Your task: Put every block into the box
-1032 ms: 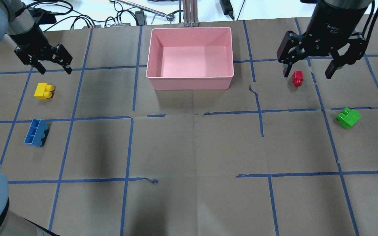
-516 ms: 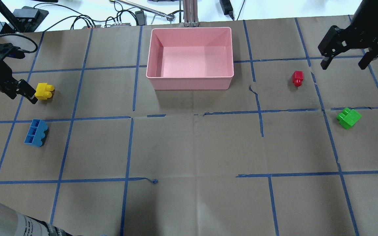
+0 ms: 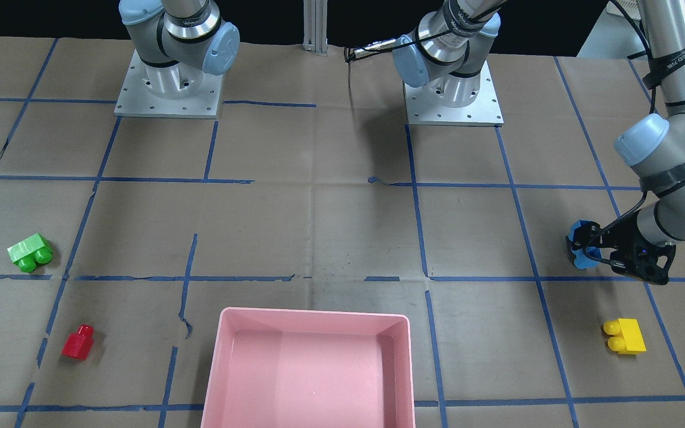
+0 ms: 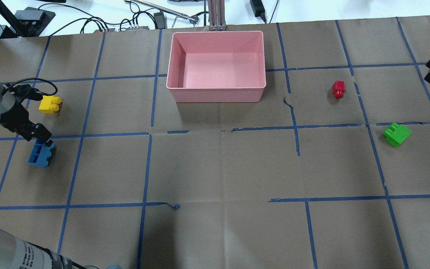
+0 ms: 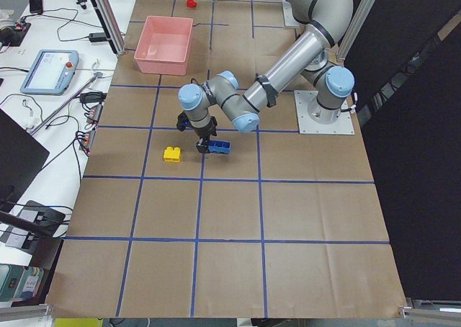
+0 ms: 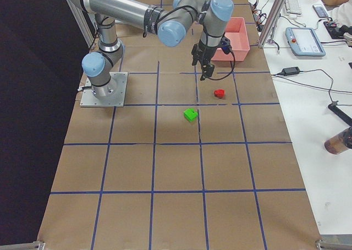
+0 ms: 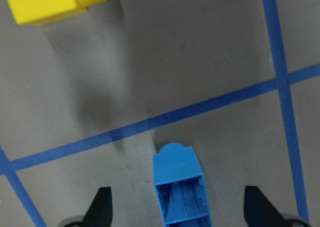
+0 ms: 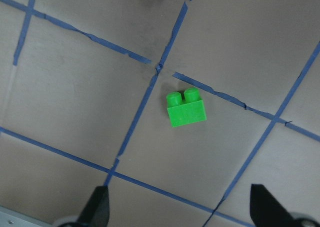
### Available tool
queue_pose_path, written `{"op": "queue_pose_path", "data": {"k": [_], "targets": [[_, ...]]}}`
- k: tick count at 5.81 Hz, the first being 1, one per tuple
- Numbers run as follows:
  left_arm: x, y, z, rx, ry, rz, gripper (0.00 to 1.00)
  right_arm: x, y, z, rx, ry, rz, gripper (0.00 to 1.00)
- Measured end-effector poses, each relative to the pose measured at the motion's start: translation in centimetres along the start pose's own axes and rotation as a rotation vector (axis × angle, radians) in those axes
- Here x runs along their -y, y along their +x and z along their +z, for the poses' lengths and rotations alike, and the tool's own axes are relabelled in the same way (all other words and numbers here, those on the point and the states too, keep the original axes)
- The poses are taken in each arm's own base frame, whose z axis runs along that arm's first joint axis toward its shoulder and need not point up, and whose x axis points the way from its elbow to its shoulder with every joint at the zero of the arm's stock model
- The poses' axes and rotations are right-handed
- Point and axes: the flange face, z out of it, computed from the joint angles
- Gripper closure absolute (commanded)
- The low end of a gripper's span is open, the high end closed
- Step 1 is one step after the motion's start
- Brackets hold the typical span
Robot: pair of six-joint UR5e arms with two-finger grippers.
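Left gripper (image 7: 180, 208): spread wide, gripping nothing; still above one end of the blue block (image 4: 40, 157), with a gap on either side.
Blue block: lying on the table (image 4: 218, 168) at the robot's left, outside the box (image 4: 215, 95).
Yellow block (image 4: 49, 104): on the table near the blue one, not touching it.
Right gripper (image 8: 181, 207): wide open and empty, above the table; looking down on the green block (image 8: 186, 109), which lies beyond the fingertips.
Red block (image 4: 338, 89): on the right half, apart from the green one.
Box: far middle of the table, all four blocks outside it.
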Motion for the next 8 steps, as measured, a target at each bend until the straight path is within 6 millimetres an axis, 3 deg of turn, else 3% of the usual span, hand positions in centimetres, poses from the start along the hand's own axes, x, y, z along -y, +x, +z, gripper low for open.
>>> {"op": "queue_pose_path", "data": {"k": [1, 3, 4, 5, 6, 7, 8], "targets": [[-0.1, -0.1, 0.4, 0.005, -0.017, 0.000, 1.00, 0.0, 2.2, 1.7, 0.001, -0.005, -0.118, 0.00], [0.3, 0.0, -0.4, -0.004, -0.030, -0.008, 1.00, 1.8, 4.4, 7.1, 0.044, 0.000, -0.188, 0.00], [2.0, 0.8, -3.1, -0.009, -0.038, -0.014, 1.00, 2.8, 4.6, 10.9, 0.058, 0.022, -0.192, 0.00], [5.0, 2.5, -7.6, -0.019, -0.038, -0.022, 1.00, 3.5, 4.6, 15.0, 0.051, 0.041, -0.191, 0.00], [8.4, 5.1, -12.0, -0.036, -0.014, -0.064, 1.00, 3.8, 4.2, 18.4, 0.057, 0.042, -0.192, 0.00], [12.0, 9.0, -15.0, -0.042, 0.023, -0.123, 1.00, 3.8, 3.8, 20.9, 0.068, 0.038, -0.194, 0.00], [16.0, 14.3, -17.2, -0.029, 0.064, -0.181, 1.00, 3.9, 3.4, 22.7, 0.068, 0.038, -0.197, 0.00]]}}
